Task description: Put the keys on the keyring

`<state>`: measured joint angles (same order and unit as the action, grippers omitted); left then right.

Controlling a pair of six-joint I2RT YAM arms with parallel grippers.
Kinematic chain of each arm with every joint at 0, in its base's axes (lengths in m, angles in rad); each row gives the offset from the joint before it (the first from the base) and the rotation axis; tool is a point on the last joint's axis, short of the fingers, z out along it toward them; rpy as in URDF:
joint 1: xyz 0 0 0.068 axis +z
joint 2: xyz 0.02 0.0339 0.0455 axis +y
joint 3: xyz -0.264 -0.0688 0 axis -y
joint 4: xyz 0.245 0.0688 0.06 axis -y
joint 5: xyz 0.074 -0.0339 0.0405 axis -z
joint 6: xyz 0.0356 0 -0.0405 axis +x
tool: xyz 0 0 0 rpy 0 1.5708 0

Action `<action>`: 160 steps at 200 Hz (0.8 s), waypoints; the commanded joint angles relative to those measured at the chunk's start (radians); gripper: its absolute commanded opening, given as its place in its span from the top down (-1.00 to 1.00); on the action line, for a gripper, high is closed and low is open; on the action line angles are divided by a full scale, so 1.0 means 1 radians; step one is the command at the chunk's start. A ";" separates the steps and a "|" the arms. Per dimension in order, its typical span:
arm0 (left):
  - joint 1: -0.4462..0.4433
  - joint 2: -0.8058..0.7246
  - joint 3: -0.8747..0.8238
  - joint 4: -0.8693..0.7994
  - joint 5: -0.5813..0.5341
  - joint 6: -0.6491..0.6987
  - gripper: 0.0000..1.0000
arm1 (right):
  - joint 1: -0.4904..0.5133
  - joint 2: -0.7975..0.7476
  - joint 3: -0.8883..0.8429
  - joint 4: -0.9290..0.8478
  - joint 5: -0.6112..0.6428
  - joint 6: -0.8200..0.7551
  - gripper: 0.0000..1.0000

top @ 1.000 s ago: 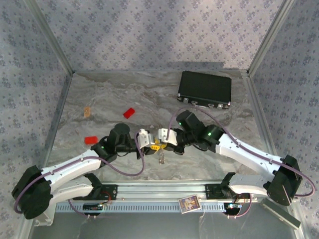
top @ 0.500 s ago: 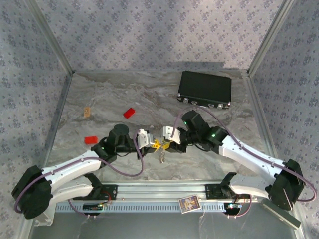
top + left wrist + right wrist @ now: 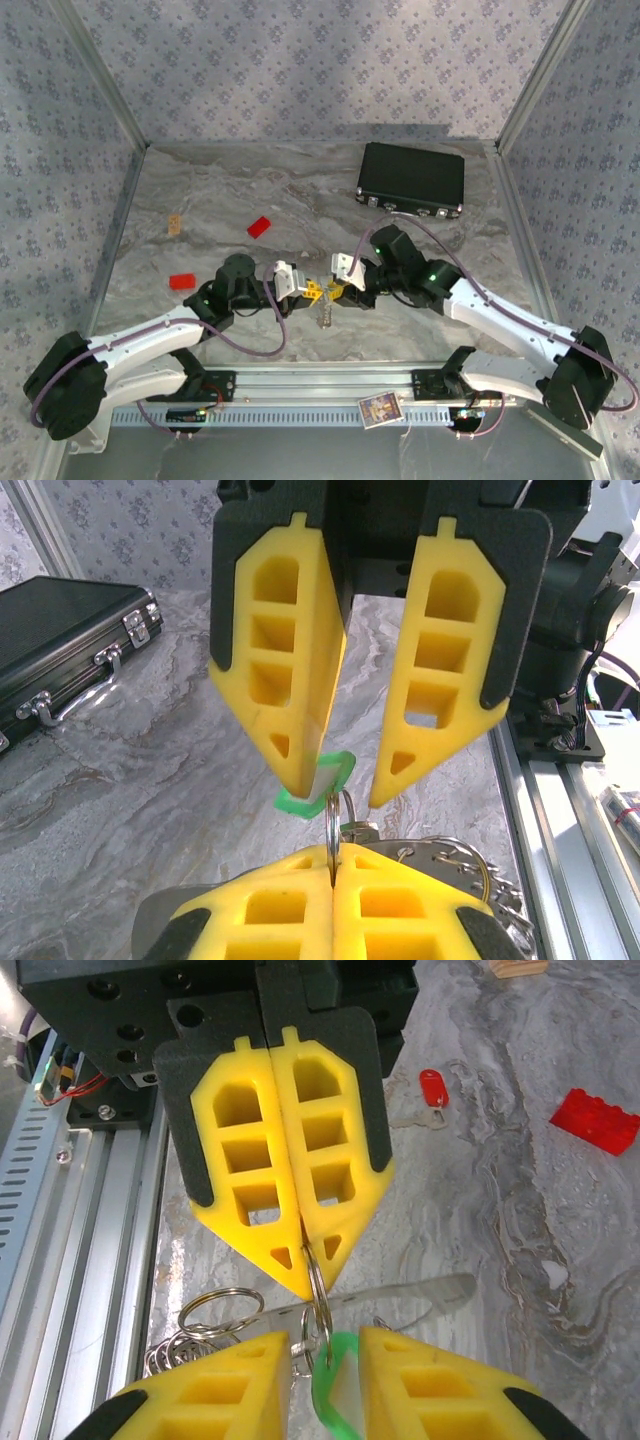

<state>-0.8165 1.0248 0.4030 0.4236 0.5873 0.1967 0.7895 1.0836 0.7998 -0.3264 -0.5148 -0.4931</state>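
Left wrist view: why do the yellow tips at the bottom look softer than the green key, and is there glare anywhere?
Left wrist view: the left tool sits nearest the lens, so slightly soft; the green key is crisper; chrome latches on the black case glint. Top external view: even light, no harsh glare.

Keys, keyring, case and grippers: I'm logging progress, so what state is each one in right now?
keyring: upright, pinched in the left gripper.
left gripper: shut on the keyring.
green key: at the keyring, unclamped; threaded or not, cannot tell.
right gripper: open, jaws either side of the green key's head.
red key: lying loose, off the keyring.
black case: closed.
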 commanded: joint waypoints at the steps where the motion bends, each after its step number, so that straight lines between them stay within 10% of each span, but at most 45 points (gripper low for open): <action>1: -0.004 0.000 -0.006 0.067 0.028 -0.006 1.00 | -0.005 -0.018 -0.005 -0.062 0.046 -0.023 0.57; 160: -0.004 -0.008 0.008 0.055 0.038 0.015 1.00 | 0.025 0.025 -0.012 -0.036 0.070 -0.019 0.92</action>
<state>-0.8165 1.0302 0.4030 0.4252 0.5987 0.1978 0.8124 1.1366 0.7998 -0.3618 -0.4622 -0.5201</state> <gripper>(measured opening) 0.046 0.051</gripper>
